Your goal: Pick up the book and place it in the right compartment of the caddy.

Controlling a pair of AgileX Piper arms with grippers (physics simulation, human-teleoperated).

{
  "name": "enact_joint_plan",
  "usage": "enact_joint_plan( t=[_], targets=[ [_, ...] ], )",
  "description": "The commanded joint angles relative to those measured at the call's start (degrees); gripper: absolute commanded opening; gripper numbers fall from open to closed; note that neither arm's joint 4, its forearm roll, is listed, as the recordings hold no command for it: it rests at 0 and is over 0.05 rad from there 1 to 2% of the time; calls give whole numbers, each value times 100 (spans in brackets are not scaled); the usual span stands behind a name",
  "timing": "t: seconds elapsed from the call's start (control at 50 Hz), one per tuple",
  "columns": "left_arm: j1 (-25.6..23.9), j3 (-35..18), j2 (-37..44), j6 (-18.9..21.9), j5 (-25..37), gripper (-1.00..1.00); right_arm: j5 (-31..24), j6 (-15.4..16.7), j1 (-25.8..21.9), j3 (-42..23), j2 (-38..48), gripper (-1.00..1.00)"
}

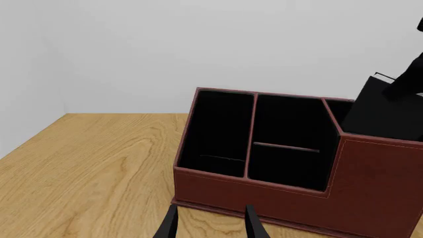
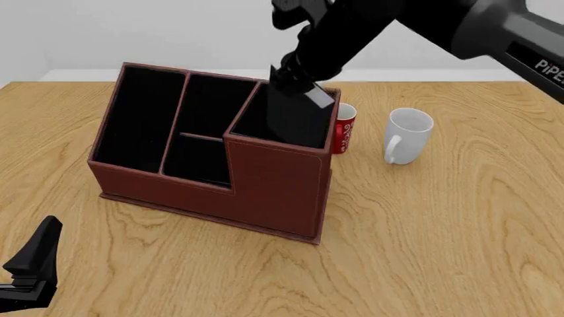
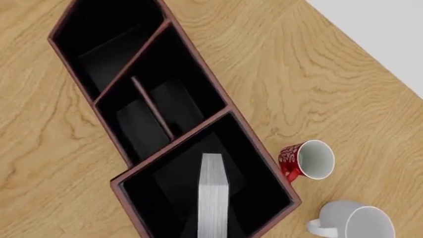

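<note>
The reddish-brown caddy [image 2: 273,178] stands left of the table's middle and also shows in the left wrist view [image 1: 377,183]. The black book [image 2: 295,112] hangs tilted from my right gripper [image 2: 297,71], which is shut on its top edge. The book's lower part is inside the right compartment [image 2: 264,125], the squarish section with the taller front wall. In the right wrist view its white page edges [image 3: 213,198] run down into that compartment [image 3: 165,183]; the fingertips show at the bottom edge there. My left gripper [image 1: 210,225] is open and empty, low in front of the caddy's left end [image 2: 31,264].
A red cup [image 2: 345,129] stands close against the caddy's right side, also in the right wrist view [image 3: 307,158]. A white mug [image 2: 407,135] stands just right of it. The caddy's long narrow section [image 2: 141,112] and two small middle sections [image 2: 207,125] hold nothing.
</note>
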State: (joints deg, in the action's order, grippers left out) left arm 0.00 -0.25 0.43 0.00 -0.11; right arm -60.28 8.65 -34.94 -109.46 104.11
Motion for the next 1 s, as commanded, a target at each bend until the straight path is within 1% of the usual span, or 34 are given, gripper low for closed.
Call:
enact_joint_plan(
  t=[0.02, 0.1, 0.12, 0.16, 0.18, 0.22, 0.24, 0.26, 0.38, 0.4, 0.42, 0.64, 0.7, 0.74, 0.76, 0.78, 0.8, 0.82, 0.9, 0.96, 0.98, 1.0],
  targets=[
    [0, 0, 0, 0, 0, 100, 61, -69, 70, 32, 115, -100],
    [0, 0, 0, 0, 0, 100, 108, -137, 54, 71, 154, -100],
    [0, 0, 0, 0, 0, 100, 109, -60, 81, 96, 174, -100],
    [0, 0, 0, 0, 0, 100, 128, -159, 61, 81, 179, -100],
    [0, 0, 0, 0, 0, 100, 137, -110, 64, 108, 187, -100],
    [0, 0, 0, 0, 0, 100, 156, -168, 42, 102, 201, -100],
    [0, 0, 0, 0, 0, 100, 155, -117, 66, 98, 222, -100],
    [0, 0, 0, 0, 0, 100, 171, -169, 42, 102, 233, -100],
    [0, 0, 0, 0, 0, 100, 189, -125, 70, 119, 305, -100],
    [0, 0, 0, 0, 0, 100, 176, -109, 70, 96, 317, 100],
    [0, 0, 0, 0, 0, 100, 149, -94, 111, 14, 356, 100],
    [0, 0, 0, 0, 0, 100, 51, -64, 80, -80, 312, 100],
    [0, 0, 0, 0, 0, 100, 5, -133, 51, -212, 242, 100],
    [0, 0, 0, 0, 0, 100, -43, -49, 52, -230, 122, 100],
    [0, 0, 0, 0, 0, 100, -33, -103, 32, -209, 75, 100],
    [0, 0, 0, 0, 0, 100, -13, -92, 48, -185, 50, 100],
    [0, 0, 0, 0, 0, 100, 33, -14, 146, -164, -11, 100],
    [0, 0, 0, 0, 0, 100, 55, -82, 113, -114, -76, 100],
    [0, 0, 0, 0, 0, 100, 227, -175, -23, 296, -472, 100],
    [0, 0, 0, 0, 0, 100, 370, -179, -34, 543, -698, 100],
    [0, 0, 0, 0, 0, 100, 406, -229, -103, 684, -808, 100],
    [0, 0, 0, 0, 0, 100, 458, -207, -134, 814, -917, 100]
  ],
)
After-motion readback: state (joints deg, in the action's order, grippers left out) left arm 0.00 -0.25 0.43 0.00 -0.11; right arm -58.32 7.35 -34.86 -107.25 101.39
